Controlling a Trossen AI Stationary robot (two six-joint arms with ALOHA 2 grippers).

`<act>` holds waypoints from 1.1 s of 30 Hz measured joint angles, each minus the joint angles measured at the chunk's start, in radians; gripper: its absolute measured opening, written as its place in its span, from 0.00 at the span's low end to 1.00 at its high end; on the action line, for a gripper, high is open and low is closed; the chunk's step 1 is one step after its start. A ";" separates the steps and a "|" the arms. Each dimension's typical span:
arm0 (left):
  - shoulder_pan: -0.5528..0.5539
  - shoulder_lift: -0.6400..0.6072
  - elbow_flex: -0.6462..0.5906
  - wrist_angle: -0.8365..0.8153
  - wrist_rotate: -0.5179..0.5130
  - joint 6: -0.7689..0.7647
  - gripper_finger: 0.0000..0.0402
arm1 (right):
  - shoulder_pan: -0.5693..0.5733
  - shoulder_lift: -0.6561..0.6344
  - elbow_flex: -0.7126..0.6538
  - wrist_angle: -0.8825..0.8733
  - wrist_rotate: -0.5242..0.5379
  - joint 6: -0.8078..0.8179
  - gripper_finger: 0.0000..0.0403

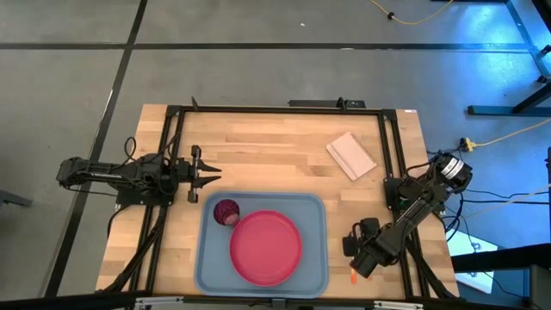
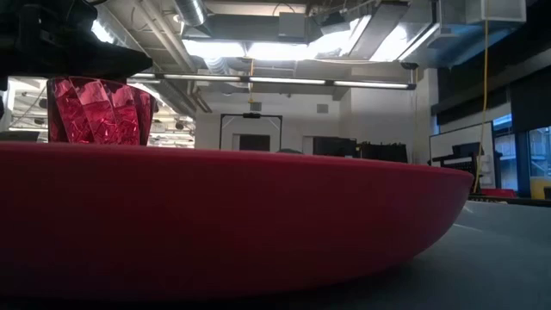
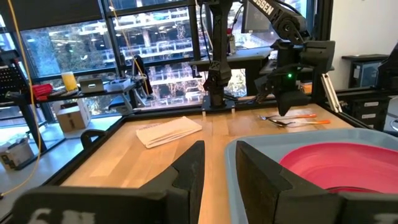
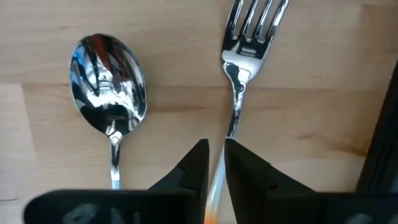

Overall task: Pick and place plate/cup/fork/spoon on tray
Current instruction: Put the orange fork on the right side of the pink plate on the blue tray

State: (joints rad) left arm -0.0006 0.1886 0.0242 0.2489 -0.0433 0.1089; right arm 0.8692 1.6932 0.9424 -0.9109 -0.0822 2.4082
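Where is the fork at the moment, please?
The fork lies on the bare wooden table right of the tray, beside the spoon. In the right wrist view, its handle runs between the right gripper's fingers.

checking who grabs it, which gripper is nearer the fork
Right. The right gripper is directly over the fork, its fingers straddling the handle. The left gripper waits across the table, beyond the tray's far side.
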 joint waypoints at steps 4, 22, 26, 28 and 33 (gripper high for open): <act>0.000 0.000 0.000 0.000 0.000 0.000 0.21 | -0.001 0.000 0.000 -0.008 -0.019 0.000 0.14; 0.000 0.000 -0.001 0.000 0.000 0.000 0.21 | -0.003 0.052 -0.001 -0.019 -0.025 -0.007 0.14; 0.000 0.000 -0.001 0.000 0.000 0.000 0.21 | -0.011 0.052 -0.001 -0.019 -0.027 -0.007 0.14; 0.000 0.000 -0.001 0.000 0.000 0.000 0.21 | -0.019 0.052 -0.001 -0.019 -0.030 -0.008 0.14; 0.000 0.000 -0.001 0.000 0.000 0.000 0.21 | -0.038 0.052 -0.001 -0.019 -0.030 -0.009 0.14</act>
State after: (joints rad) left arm -0.0004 0.1883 0.0235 0.2489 -0.0435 0.1089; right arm 0.8316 1.7454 0.9417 -0.9295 -0.1122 2.3997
